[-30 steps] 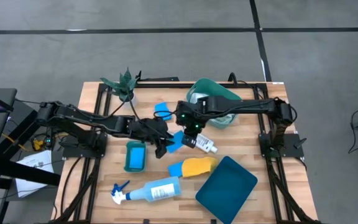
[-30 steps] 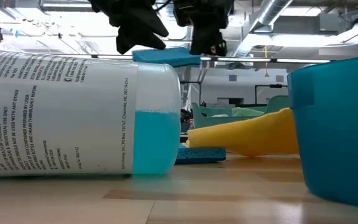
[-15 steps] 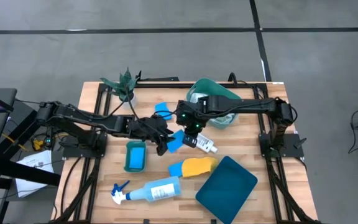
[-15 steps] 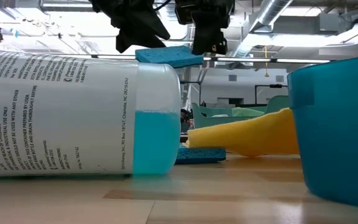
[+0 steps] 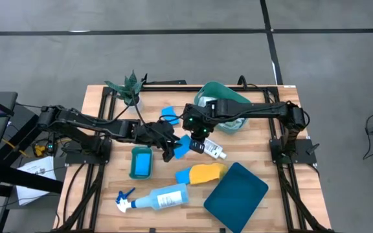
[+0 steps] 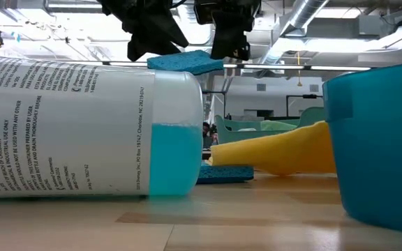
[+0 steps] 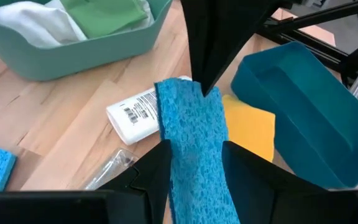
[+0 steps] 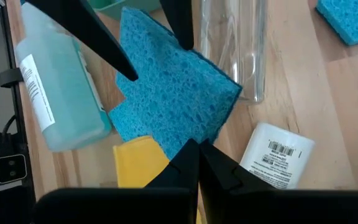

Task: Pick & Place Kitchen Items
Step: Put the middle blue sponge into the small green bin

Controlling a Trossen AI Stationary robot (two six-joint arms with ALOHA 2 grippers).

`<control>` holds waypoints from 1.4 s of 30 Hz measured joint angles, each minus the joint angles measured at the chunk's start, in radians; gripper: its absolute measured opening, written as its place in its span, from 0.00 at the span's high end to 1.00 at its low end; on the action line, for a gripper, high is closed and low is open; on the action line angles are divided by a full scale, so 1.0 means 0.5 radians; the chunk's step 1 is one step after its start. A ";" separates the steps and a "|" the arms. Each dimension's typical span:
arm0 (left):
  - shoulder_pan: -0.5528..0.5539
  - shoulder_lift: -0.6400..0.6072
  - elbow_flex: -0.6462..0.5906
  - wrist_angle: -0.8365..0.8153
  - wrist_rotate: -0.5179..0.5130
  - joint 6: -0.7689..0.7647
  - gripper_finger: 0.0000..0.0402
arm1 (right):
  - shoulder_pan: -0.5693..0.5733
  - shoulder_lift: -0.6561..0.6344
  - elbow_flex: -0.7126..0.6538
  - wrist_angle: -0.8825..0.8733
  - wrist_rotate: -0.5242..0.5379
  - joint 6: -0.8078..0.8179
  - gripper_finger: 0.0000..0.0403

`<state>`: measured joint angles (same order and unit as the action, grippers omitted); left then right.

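— Low view first: nearest us lies the spray bottle, with the yellow cloth behind it.

— Mid-table, above them, our left gripper is part open around the blue sponge. Our right gripper pinches its other end, fingers together.

— If we pull apart once both grip it, it could tear or slip onto the white bottle.

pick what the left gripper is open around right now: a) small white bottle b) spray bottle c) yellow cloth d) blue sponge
d: in the left wrist view the left gripper has its two dark fingers part open around the blue sponge, lifted above the table.
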<state>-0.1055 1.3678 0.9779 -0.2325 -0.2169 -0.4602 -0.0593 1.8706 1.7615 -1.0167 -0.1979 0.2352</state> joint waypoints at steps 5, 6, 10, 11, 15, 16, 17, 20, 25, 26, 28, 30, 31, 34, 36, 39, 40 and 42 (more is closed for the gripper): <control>0.000 0.000 0.000 -0.015 0.001 -0.002 0.69 | 0.000 0.000 0.000 0.008 -0.004 -0.006 1.00; 0.000 0.000 0.000 -0.025 0.001 -0.004 0.70 | 0.000 0.000 0.000 0.011 -0.004 -0.005 1.00; 0.000 0.000 0.000 -0.056 0.014 -0.065 0.80 | 0.000 0.000 0.000 0.025 -0.005 -0.006 1.00; 0.000 0.000 0.000 -0.061 0.024 -0.078 0.82 | 0.000 0.000 -0.001 0.030 -0.005 -0.006 1.00; 0.001 0.000 -0.001 -0.069 0.086 -0.093 0.96 | 0.000 0.000 -0.002 0.065 -0.005 -0.005 1.00; 0.001 0.000 -0.001 -0.068 0.101 -0.097 0.98 | 0.000 0.000 -0.002 0.072 -0.005 -0.005 1.00; 0.001 0.000 -0.001 -0.068 0.113 -0.106 0.98 | 0.000 0.000 -0.001 0.076 -0.005 -0.005 1.00; 0.001 0.000 -0.001 -0.066 0.120 -0.125 0.99 | 0.000 0.000 0.018 0.079 -0.004 -0.005 1.00; 0.000 0.000 -0.002 -0.063 0.119 -0.150 1.00 | -0.001 -0.003 0.028 0.105 0.012 0.001 1.00; 0.000 0.000 -0.002 -0.063 0.119 -0.155 1.00 | -0.001 -0.003 0.028 0.105 0.014 0.001 1.00; 0.001 0.000 -0.002 -0.063 0.119 -0.175 1.00 | -0.001 -0.003 0.029 0.105 0.018 0.001 1.00; 0.000 0.000 -0.002 -0.071 0.117 -0.216 1.00 | -0.001 -0.003 0.029 0.104 0.026 0.008 1.00; 0.001 0.000 -0.002 -0.078 0.117 -0.246 1.00 | -0.001 -0.003 0.030 0.103 0.026 0.009 1.00; -0.003 -0.018 -0.002 -0.128 0.116 -0.331 1.00 | 0.000 -0.003 0.032 0.096 0.026 0.009 1.00; -0.005 -0.035 -0.002 -0.154 0.110 -0.380 1.00 | 0.001 -0.003 0.032 0.086 0.025 0.007 1.00; -0.007 -0.095 -0.002 -0.216 0.107 -0.451 1.00 | 0.000 -0.003 0.033 0.080 0.018 -0.007 0.98; -0.007 -0.116 -0.002 -0.254 0.108 -0.467 1.00 | 0.000 -0.003 0.033 0.083 0.015 -0.008 0.96; -0.007 -0.155 -0.002 -0.314 0.108 -0.517 1.00 | 0.000 -0.003 0.033 0.093 0.014 -0.009 0.92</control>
<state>-0.1089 1.2901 0.9768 -0.3893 -0.1628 -0.7187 -0.0593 1.8690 1.7779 -0.9702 -0.1909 0.2306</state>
